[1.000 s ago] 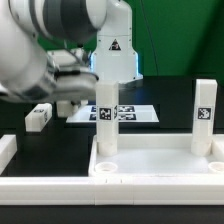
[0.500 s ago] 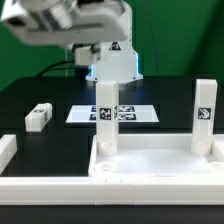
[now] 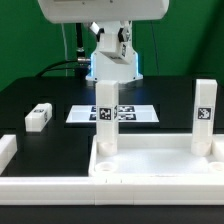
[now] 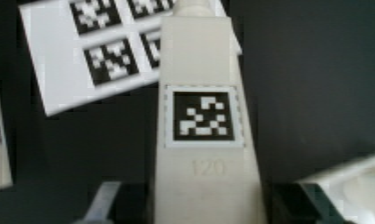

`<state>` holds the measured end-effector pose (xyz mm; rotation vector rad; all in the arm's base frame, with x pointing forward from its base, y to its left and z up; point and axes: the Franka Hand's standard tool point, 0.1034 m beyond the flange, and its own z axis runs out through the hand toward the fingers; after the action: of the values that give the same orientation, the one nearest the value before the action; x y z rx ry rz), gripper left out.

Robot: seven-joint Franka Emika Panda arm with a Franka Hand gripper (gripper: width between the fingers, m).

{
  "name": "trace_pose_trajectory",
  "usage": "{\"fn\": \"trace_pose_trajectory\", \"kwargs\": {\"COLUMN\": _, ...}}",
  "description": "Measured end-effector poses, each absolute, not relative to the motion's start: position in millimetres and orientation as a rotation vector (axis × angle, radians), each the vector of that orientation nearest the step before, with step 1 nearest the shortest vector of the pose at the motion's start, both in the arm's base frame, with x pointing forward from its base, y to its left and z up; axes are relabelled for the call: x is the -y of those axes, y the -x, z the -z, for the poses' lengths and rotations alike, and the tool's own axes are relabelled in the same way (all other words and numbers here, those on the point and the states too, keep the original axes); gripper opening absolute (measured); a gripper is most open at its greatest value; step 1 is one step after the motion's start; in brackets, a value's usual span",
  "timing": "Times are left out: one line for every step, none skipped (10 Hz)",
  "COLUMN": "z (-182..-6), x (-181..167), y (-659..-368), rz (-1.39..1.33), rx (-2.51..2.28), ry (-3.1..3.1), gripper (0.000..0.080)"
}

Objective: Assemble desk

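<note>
**A:** Where is the desk at this moment?

**B:** The desk top (image 3: 150,172) lies flat on the black bench (image 3: 45,95), rim up, nearest the camera in the exterior view. Two legs stand upright in it. The first standing leg (image 3: 107,125) is at the far corner on the exterior view's left, and the second standing leg (image 3: 204,120) is at the far corner on the exterior view's right. Both turn their tags toward the camera.

**A:** Are there any other parts about?

**B:** A loose leg (image 3: 38,117) lies on its side on the bench, toward the exterior view's left, apart from the desk top. The marker board (image 3: 80,114) lies flat behind the first standing leg, which hides part of it. A white rail (image 3: 6,150) edges the bench on that same side.

**A:** And the claw?

**B:** The exterior view shows the arm (image 3: 100,10) along the top edge, with the claw just below it. In the wrist view the claw (image 4: 189,206) is partly closed on a gripped leg (image 4: 205,150), with a dark finger on either side. That leg runs lengthwise away from the camera, tag face toward it, held above the bench. The marker board shows beyond its far end
</note>
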<state>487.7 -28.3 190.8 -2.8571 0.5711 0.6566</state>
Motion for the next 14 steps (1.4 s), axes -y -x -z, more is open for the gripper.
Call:
{"fn": "trace_pose_trajectory", "kwargs": {"z": -205.7, "x": 16, "y": -507, "rz": -0.604, "rx": -0.58, "ry": 2.872, "gripper": 0.0291}}
{"fn": "trace_pose_trajectory", "kwargs": {"z": -225.5, "x": 8, "y": -533, "rz": -0.477, "rx": -0.591, "ry": 2.894, "gripper": 0.0291}}
{"fn": "trace_pose_trajectory", "kwargs": {"z": -238.1, "x": 4, "y": -548, "rz": -0.389, "rx": -0.606, "ry": 2.912, "gripper": 0.0291}}
{"fn": "trace_pose_trajectory", "kwargs": {"z": -244.4, "x": 6, "y": -557, "rz": -0.301, "rx": -0.583, "ry": 2.962, "gripper": 0.0291}}
{"fn": "trace_pose_trajectory", "kwargs": {"z": -242.2, "x": 3, "y": -562, "rz": -0.166, "rx": -0.576, "ry": 2.971, "gripper": 0.0291}}
{"fn": "trace_pose_trajectory", "kwargs": {"z": -240.5, "x": 2, "y": -560, "rz": -0.096, "rx": -0.574, "ry": 2.973, "gripper": 0.0291}}
{"fn": "trace_pose_trajectory", "kwargs": {"z": -237.4, "x": 2, "y": -567, "rz": 0.034, "rx": -0.572, "ry": 2.976, "gripper": 0.0291}}
{"fn": "trace_pose_trajectory", "kwargs": {"z": -223.1, "x": 5, "y": -574, "rz": 0.106, "rx": -0.58, "ry": 2.984, "gripper": 0.0291}}
{"fn": "trace_pose_trajectory", "kwargs": {"z": -226.1, "x": 4, "y": -593, "rz": 0.19, "rx": -0.589, "ry": 2.983, "gripper": 0.0291}}
{"fn": "trace_pose_trajectory", "kwargs": {"z": -231.1, "x": 1, "y": -613, "rz": 0.279, "rx": -0.65, "ry": 2.969, "gripper": 0.0291}}
{"fn": "trace_pose_trajectory", "kwargs": {"z": -234.0, "x": -13, "y": -636, "rz": 0.391, "rx": -0.724, "ry": 2.972, "gripper": 0.0291}}
{"fn": "trace_pose_trajectory", "kwargs": {"z": -233.4, "x": -45, "y": -642, "rz": 0.503, "rx": -0.791, "ry": 2.958, "gripper": 0.0291}}
{"fn": "trace_pose_trajectory", "kwargs": {"z": -223.2, "x": -74, "y": -631, "rz": 0.559, "rx": -0.771, "ry": 2.938, "gripper": 0.0291}}
{"fn": "trace_pose_trajectory", "kwargs": {"z": -222.0, "x": -70, "y": -631, "rz": 0.593, "rx": -0.749, "ry": 2.936, "gripper": 0.0291}}
